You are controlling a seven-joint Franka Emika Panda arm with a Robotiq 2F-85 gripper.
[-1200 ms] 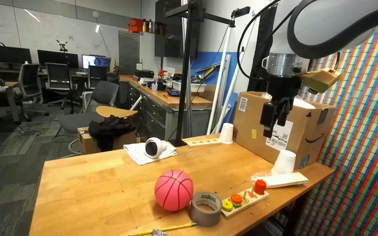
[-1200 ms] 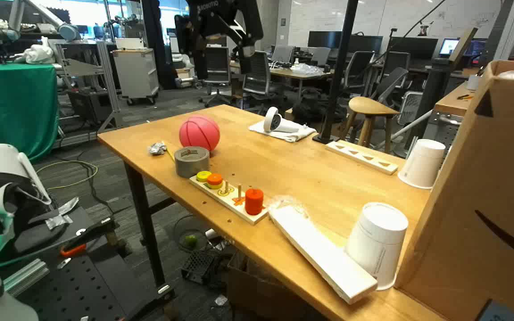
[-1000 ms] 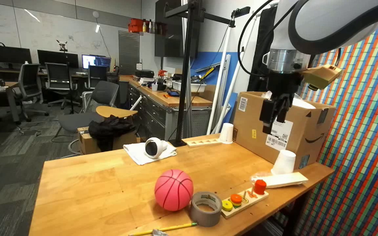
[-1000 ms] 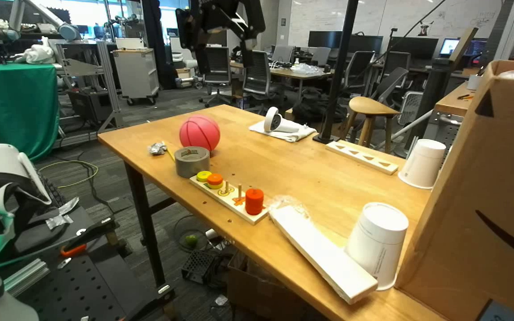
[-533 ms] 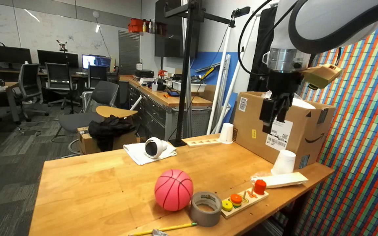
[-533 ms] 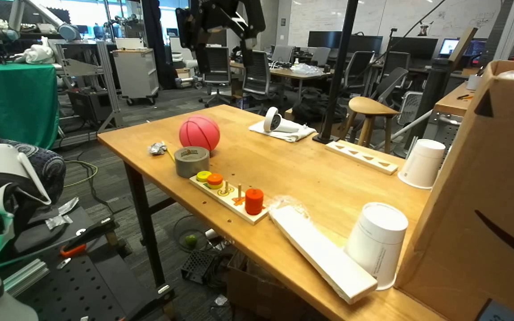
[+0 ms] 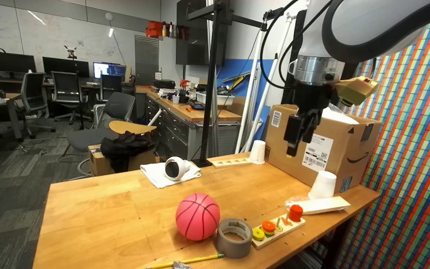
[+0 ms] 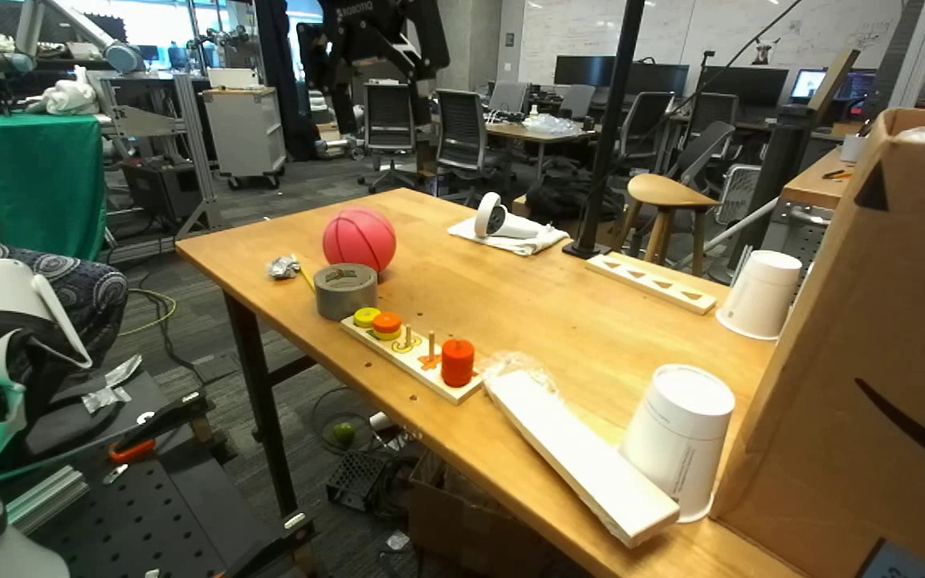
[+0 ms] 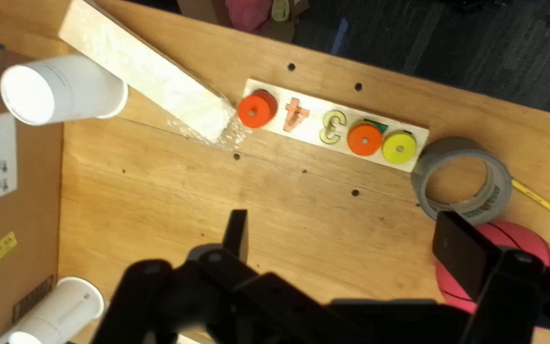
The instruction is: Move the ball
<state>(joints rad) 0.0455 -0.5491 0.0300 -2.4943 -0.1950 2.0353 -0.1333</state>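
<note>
The pink-red ball (image 7: 198, 216) with dark seam lines rests on the wooden table (image 7: 99, 216), right beside the grey tape roll (image 7: 234, 239). The ball also shows in an exterior view (image 8: 359, 238) near the table's far left part. In the wrist view the ball (image 9: 533, 241) is at the right edge, partly hidden behind my right-hand finger. My gripper (image 7: 299, 144) hangs high above the table, in front of the cardboard box and well away from the ball. In the wrist view the gripper (image 9: 342, 224) has its fingers wide apart with nothing between them.
A peg board with coloured rings (image 7: 278, 231) lies beside the tape roll. White cups (image 7: 323, 185), a wrapped wooden board (image 8: 579, 453) and a large cardboard box (image 7: 293, 138) stand at one end. A white device (image 7: 176, 168) sits on a cloth. A pencil (image 7: 200, 258) lies near the ball.
My gripper has shifted to the left in both exterior views, still raised and open. The ball has not moved. A seated person has come into view at the left edge of an exterior view.
</note>
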